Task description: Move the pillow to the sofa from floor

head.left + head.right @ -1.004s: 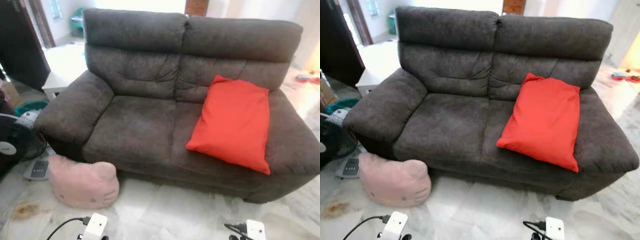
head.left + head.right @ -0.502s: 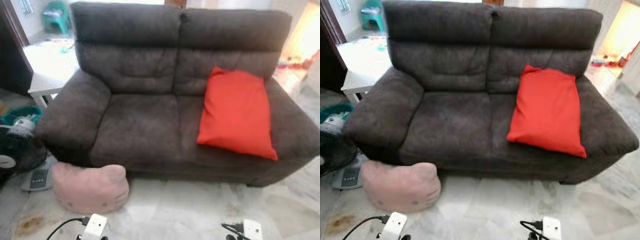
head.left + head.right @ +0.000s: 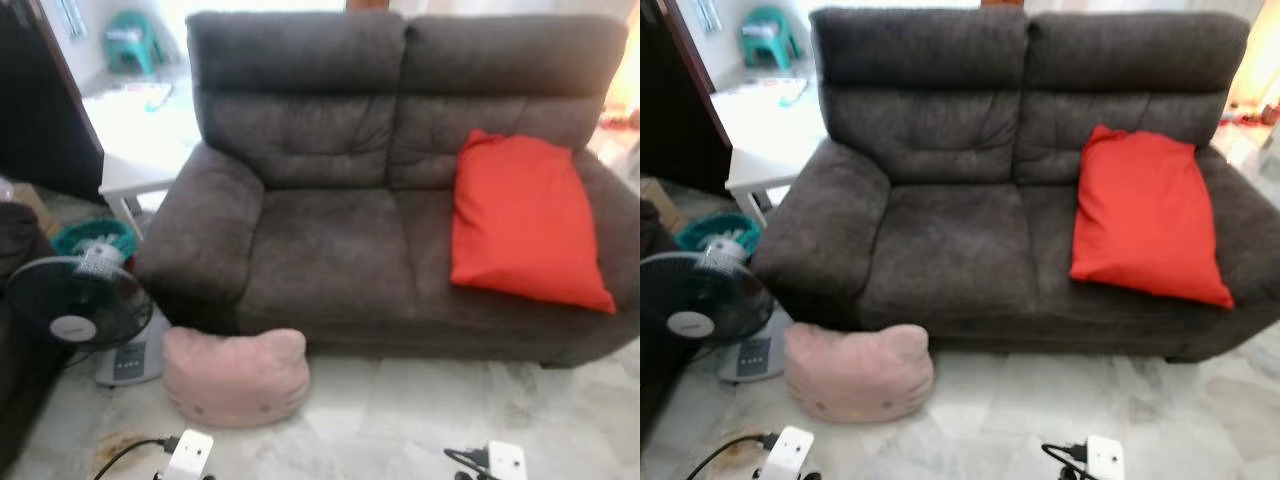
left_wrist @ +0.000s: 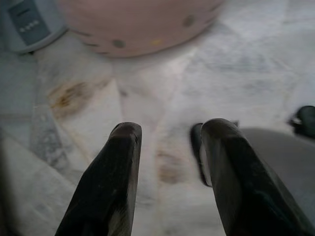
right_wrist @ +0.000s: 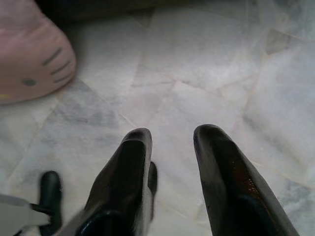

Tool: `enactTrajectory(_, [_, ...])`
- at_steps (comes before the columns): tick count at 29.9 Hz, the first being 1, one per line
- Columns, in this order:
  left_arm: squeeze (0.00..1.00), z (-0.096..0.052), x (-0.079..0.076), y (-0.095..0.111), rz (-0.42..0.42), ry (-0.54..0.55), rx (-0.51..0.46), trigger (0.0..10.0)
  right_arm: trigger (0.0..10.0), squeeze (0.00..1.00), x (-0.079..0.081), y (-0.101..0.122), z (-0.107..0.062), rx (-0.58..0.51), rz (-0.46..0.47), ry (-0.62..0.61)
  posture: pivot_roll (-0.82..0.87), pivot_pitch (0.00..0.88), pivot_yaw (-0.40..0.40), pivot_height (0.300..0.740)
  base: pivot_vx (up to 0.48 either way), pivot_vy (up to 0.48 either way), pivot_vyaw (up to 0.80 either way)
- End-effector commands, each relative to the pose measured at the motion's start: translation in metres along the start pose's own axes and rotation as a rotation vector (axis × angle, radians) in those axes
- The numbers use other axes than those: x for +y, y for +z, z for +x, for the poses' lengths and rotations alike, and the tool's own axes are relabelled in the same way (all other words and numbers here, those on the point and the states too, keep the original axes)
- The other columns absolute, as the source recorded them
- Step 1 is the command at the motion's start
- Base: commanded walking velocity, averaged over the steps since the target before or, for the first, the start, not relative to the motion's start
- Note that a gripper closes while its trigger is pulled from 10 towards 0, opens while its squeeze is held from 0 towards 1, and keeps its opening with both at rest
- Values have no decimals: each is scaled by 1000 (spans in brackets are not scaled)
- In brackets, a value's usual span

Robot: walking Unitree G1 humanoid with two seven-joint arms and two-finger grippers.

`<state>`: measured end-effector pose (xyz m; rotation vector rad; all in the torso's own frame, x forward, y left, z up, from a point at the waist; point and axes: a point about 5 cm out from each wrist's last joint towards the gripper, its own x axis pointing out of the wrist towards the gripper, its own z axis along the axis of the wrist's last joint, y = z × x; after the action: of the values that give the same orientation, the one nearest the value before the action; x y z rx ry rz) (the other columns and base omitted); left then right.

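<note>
Pink pillow (image 3: 236, 376) sits on the marble floor (image 3: 400, 420) against the sofa (image 3: 330, 250) front, just ahead of the left gripper (image 4: 167, 142). Both the left and the right gripper (image 5: 172, 142) hang parted and empty. Best step closer, then pinch it from both sides.

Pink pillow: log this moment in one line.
pink pillow: on floor, against sofa front | left tool: open | right tool: open

The sofa's (image 3: 330, 240) left seat lies bare; a red cushion (image 3: 522, 220) covers the right one. A fan (image 3: 75, 305) crowds the pink pillow's (image 3: 236, 377) left; open floor (image 3: 420, 420) lies to its right.
</note>
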<state>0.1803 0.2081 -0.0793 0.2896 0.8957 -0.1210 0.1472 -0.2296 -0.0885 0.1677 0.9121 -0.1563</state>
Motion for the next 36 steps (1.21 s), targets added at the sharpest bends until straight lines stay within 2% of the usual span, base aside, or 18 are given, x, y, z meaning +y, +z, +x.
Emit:
enactTrajectory(1, [0,-3,5,-9,5,11,28,10000,10000,0,7,2,2,-10,1,17,86,29,-51,740,0,480,0])
enactTrajectory(12, [0,-3,5,-8,5,17,26,10000,10000,0,7,3,2,-13,-18,23,88,29,-52,740,0,474,0])
enactTrajectory(15, [0,-3,5,-8,-5,23,24,10000,10000,0,7,3,2,-13,-19,24,89,29,-52,740,0,0,0])
enactTrajectory(20, [0,-3,5,-10,-73,39,22,10000,10000,0,7,3,2,-10,-24,30,92,27,-54,740,0,0,0])
enactTrajectory(30, [0,-3,5,-11,-65,40,25,10000,10000,0,7,2,2,-6,-24,34,92,27,-51,740,0,0,0])
enactTrajectory(36, [0,-4,6,-11,-71,41,25,10000,10000,0,8,2,2,-3,-60,51,94,25,-48,740,0,0,133])
